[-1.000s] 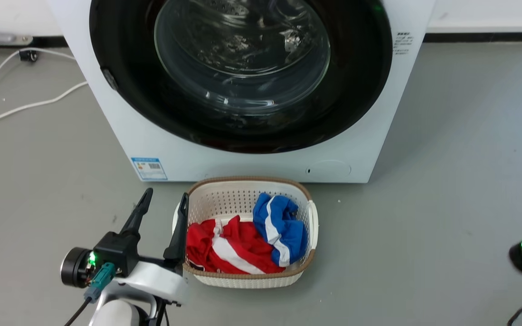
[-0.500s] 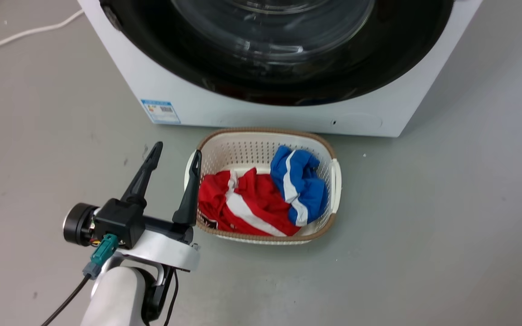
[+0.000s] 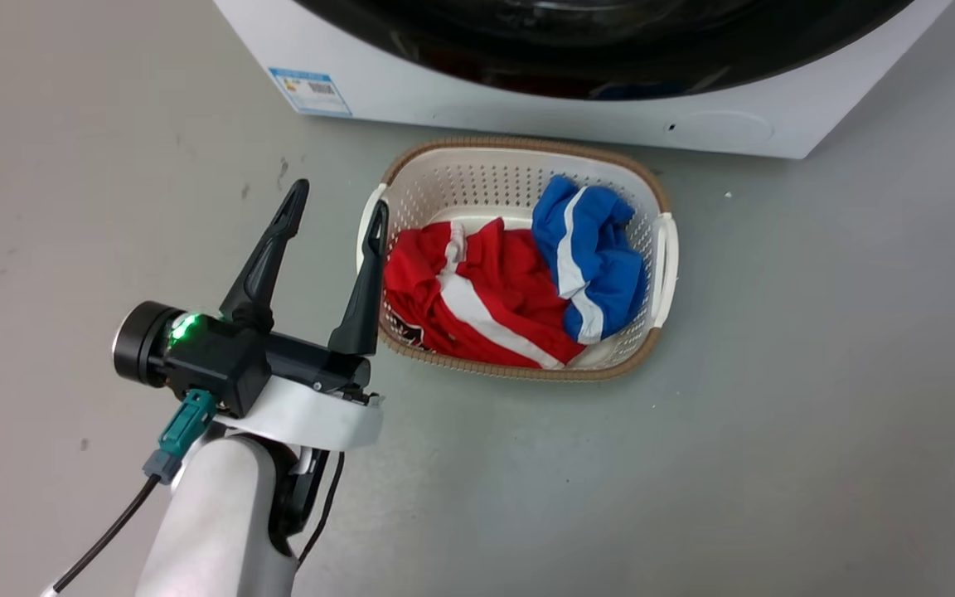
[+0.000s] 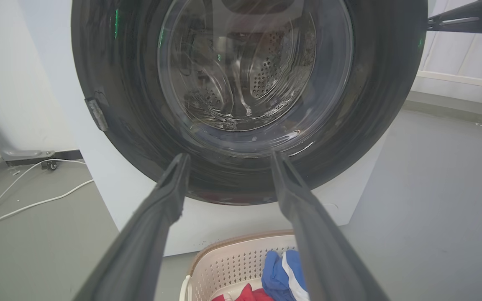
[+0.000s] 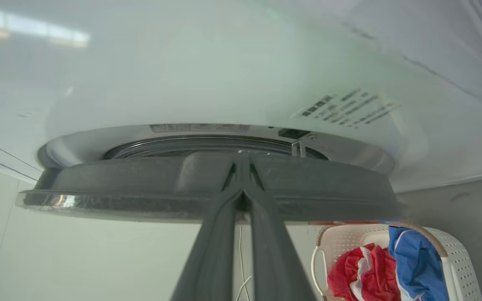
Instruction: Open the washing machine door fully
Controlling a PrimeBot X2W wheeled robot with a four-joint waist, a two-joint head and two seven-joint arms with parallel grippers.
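The washing machine [image 3: 527,116] is a white box, and the lower rim of the washing machine door [image 3: 610,75] is at the top of the head view. In the left wrist view the glossy black door [image 4: 111,83] faces me, its glass bowl showing the drum. My left gripper [image 4: 228,155] is open and empty, held off in front of the door. The same gripper [image 3: 339,199] hangs beside the basket. My right gripper [image 5: 242,165] is shut, its tips against the door's edge [image 5: 140,179]. That gripper [image 4: 430,24] reaches in at the door's right rim.
A white laundry basket [image 3: 527,145] with a red and a blue garment stands on the grey floor right before the machine. A blue label [image 3: 312,89] and a round flap [image 3: 722,128] sit low on the front. White cables [image 4: 36,200] lie on the floor left of the machine.
The head camera has tipped down, so machine and basket slide up the picture and the right gripper's wrist leaves it. The left gripper stays open.
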